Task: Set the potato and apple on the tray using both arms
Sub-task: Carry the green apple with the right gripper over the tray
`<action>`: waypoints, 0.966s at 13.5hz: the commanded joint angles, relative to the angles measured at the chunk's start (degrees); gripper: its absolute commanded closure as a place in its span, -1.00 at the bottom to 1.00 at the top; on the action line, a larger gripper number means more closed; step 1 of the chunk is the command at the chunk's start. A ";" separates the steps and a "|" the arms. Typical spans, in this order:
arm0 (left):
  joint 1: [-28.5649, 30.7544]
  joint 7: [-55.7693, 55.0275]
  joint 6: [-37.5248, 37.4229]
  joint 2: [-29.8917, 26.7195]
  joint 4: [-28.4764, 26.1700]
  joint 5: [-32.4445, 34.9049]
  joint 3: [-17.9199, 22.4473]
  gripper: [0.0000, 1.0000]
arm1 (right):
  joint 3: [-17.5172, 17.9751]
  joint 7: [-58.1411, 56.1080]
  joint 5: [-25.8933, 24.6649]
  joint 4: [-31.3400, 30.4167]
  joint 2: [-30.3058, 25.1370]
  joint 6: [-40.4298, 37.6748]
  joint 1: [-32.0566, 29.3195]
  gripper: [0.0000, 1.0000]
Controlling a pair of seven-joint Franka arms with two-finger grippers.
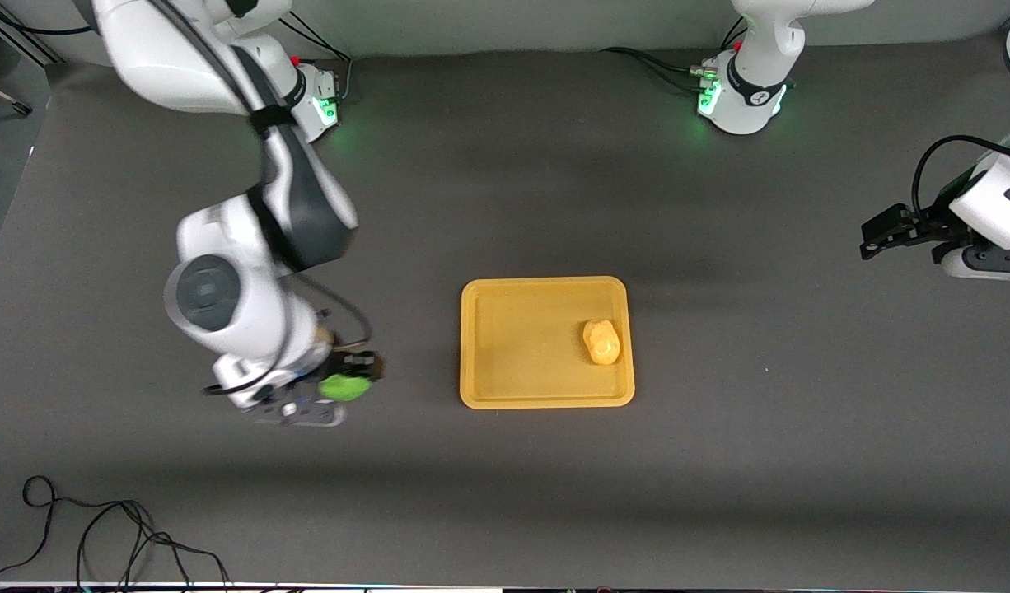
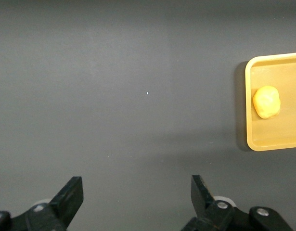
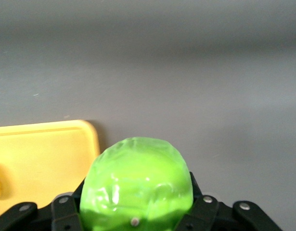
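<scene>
The right gripper (image 1: 346, 387) is clamping the green apple (image 1: 345, 386) between its fingers above the bare grey table (image 1: 719, 461), toward the right arm's end and well apart from the tray (image 1: 546, 399). In the right wrist view the apple (image 3: 136, 185) is filling the space between the black finger mounts, its skin bumpy and glossy, with a rounded corner of the tray (image 3: 85, 130) showing just past it.

The orange-yellow tray is lying flat near the middle of the table. The potato (image 1: 601, 341) is sitting inside it, close to the rim at the left arm's end, and is touching no gripper.

The left gripper (image 1: 884, 233) is waiting with its fingers spread wide and holding nothing, over the table at the left arm's end, well apart from the tray. In the left wrist view its two black fingers (image 2: 70, 195) are standing far apart over plain grey surface, while the tray (image 2: 250, 103) and the potato (image 2: 266, 101) are appearing at the edge of the picture.

A loose black cable (image 1: 109, 535) is lying on the table edge nearest the front camera, at the right arm's end.
</scene>
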 commanded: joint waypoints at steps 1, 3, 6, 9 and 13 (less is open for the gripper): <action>-0.42 0.86 0.34 -1.55 -1.82 0.91 -0.20 -1.00 | -1.03 14.39 -0.71 9.24 7.68 -0.46 6.83 -0.01; -0.33 0.86 0.25 -1.64 -2.00 1.00 -0.20 -1.00 | -1.03 22.76 -3.41 15.39 13.39 0.07 11.41 0.01; -0.42 0.86 0.43 -1.64 -2.44 1.62 -0.20 -1.00 | -0.85 26.93 -4.93 16.47 18.76 6.46 15.11 0.02; -0.42 0.95 0.43 -1.82 -2.09 1.62 -0.28 -1.00 | -1.11 27.37 -6.50 16.47 23.34 11.49 17.93 0.03; -0.59 0.77 0.35 -1.20 -2.00 1.62 -0.29 -1.00 | -0.76 27.63 -6.60 16.30 27.12 16.06 18.45 0.03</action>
